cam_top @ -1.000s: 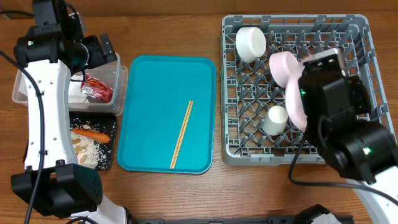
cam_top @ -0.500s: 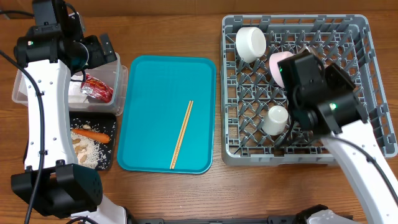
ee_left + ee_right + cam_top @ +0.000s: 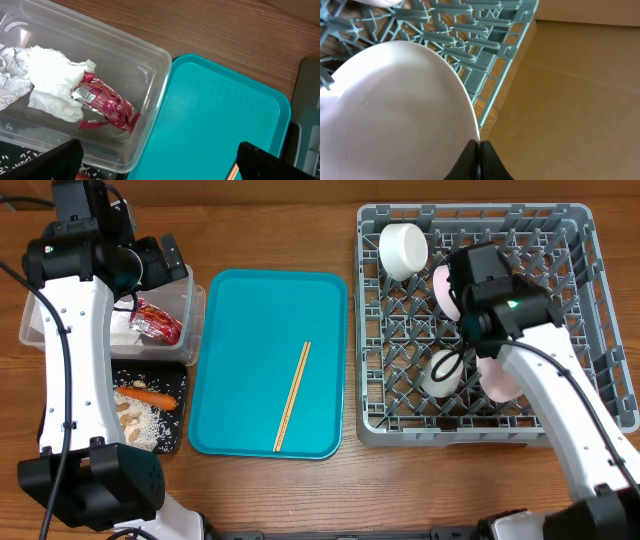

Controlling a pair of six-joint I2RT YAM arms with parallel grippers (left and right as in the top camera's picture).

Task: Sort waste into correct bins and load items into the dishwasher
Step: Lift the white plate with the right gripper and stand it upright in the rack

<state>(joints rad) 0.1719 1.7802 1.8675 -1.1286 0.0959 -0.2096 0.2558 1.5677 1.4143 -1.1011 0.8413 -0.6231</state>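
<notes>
Right wrist view: pale pink plate (image 3: 395,110) rim tight between closed fingers (image 3: 465,166), over grey rack (image 3: 470,30).

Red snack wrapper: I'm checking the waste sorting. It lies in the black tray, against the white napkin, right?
Not quite. The red snack wrapper lies in the clear tub instead, against the white napkin. The left wrist view shows it.
</notes>
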